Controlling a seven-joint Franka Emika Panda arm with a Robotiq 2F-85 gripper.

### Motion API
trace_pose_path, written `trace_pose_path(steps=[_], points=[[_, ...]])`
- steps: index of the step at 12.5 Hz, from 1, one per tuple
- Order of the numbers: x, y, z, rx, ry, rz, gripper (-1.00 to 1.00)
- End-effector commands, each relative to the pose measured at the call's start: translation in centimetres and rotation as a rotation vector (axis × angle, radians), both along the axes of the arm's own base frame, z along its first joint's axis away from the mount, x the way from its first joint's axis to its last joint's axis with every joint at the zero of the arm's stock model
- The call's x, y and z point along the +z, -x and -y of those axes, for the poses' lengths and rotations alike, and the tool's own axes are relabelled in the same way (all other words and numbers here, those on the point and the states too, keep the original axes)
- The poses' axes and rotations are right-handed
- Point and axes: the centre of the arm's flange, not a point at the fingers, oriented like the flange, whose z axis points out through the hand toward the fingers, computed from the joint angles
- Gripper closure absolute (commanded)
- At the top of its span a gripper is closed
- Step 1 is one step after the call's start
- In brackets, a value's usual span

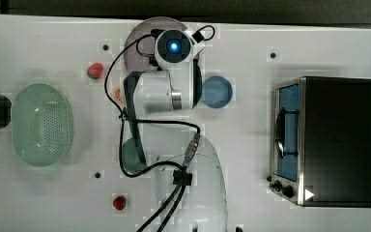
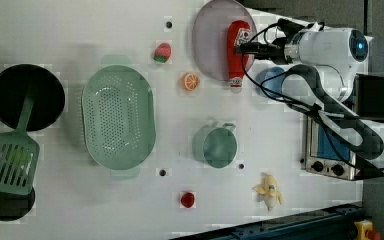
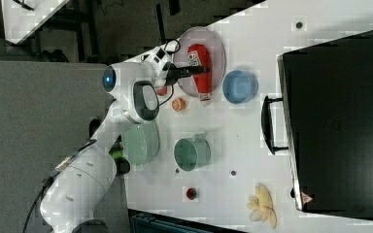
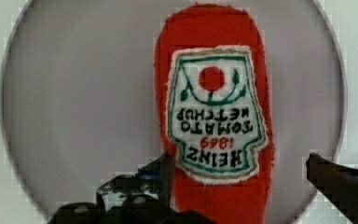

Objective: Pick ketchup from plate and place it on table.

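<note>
Ketchup bottle point(image 4: 212, 116) lies flat on the plate point(image 4: 74, 116), cap overhanging the rim toward the desk point(image 2: 105, 30). Gripper point(image 4: 240, 175) spread wide, fingers straddling the bottle's width, evidently positioned for grasp; nothing held.

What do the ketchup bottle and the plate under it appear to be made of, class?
Ketchup: probably soft fabric, plush-like; its red surface looks fuzzy and the label looks stitched on.
Plate: likely plastic, though the look leaves it open; smooth, matte, evenly mauve-grey.
</note>
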Motion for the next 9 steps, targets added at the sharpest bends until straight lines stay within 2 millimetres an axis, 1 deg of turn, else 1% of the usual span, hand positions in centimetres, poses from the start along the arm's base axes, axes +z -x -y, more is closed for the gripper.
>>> trace_pose_path(steps=[1,3,4,6,7,8,9], points=[[-1.8,-0.4,0.2,0.028,-0.003,0.037,-1.00],[-2.7,-0.6,0.2,0.026,-0.009,0.073,-1.00],[-2.9,-0.6,0.2,0.026,-0.009,0.075,-0.93],[-2.5,-0.7,0.3,0.026,-0.009,0.082,-0.43],[-2.3,-0.8,0.3,0.025,-0.008,0.085,-0.23],[-2.1,-0.9,0.5,0.023,-0.007,0.089,-0.23],[-1.3,-1.1,0.6,0.021,-0.006,0.100,-0.23]])
